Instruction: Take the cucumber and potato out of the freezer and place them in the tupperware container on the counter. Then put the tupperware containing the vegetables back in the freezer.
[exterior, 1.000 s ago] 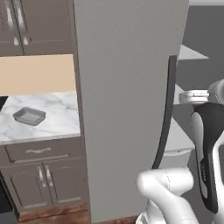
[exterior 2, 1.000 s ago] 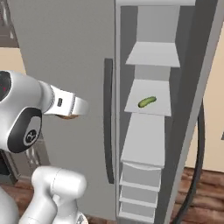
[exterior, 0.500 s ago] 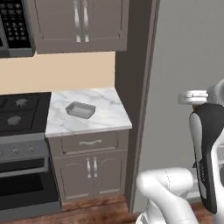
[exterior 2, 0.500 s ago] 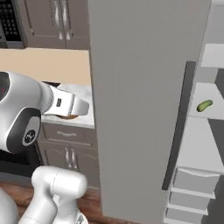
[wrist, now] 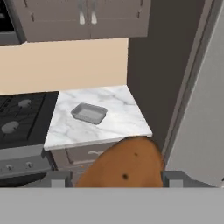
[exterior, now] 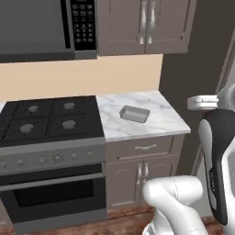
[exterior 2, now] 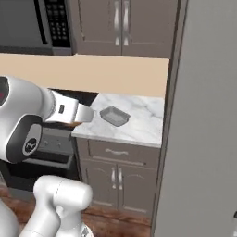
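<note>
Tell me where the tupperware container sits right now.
The tupperware container sits empty on the white marble counter, right of the black stovetop in the left base view.

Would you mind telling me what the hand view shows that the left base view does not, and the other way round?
Only the hand view has the potato, an orange-brown lump held in the claw at the bottom of the picture.

Only the left base view has more than a corner of the microwave above the stovetop and of the oven door below it.

Both share the tupperware container lying empty on the counter, the black stovetop beside it, and the brown wall cabinets.
</note>
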